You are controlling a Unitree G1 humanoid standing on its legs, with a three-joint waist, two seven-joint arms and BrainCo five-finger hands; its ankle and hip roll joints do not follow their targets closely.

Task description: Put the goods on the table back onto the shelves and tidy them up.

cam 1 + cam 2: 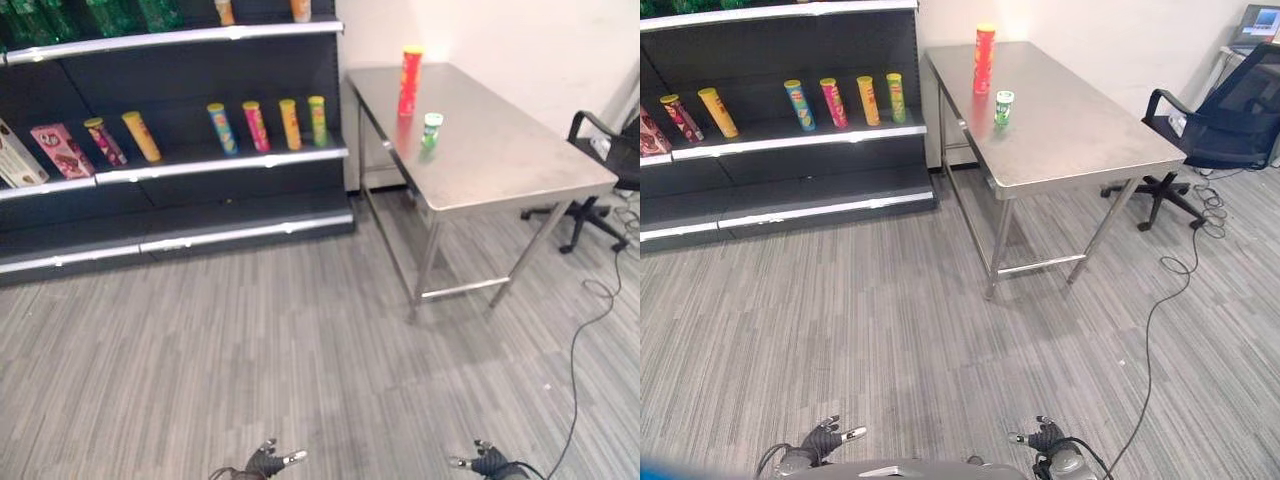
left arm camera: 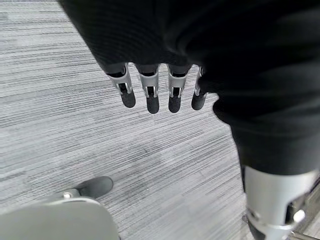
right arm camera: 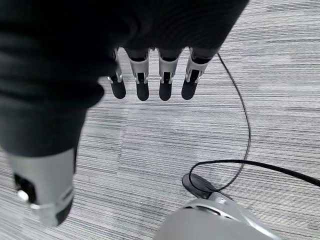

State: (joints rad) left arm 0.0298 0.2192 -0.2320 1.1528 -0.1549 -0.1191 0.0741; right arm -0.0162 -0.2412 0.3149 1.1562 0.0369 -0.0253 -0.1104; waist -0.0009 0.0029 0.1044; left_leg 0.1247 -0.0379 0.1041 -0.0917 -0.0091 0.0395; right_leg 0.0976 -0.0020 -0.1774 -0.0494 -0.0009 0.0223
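Fingers (image 2: 150, 95) relaxed; two cans (image 1: 410, 80) stand on table (image 1: 500, 160)

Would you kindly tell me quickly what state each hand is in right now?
Left hand: open, fingers relaxed, holding nothing.
Right hand: open, fingers relaxed, holding nothing.

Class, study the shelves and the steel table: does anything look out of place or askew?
Yes. A tall red can and a short green can stand on the steel table, off the shelves. On the shelf, the tall cans stand straight.
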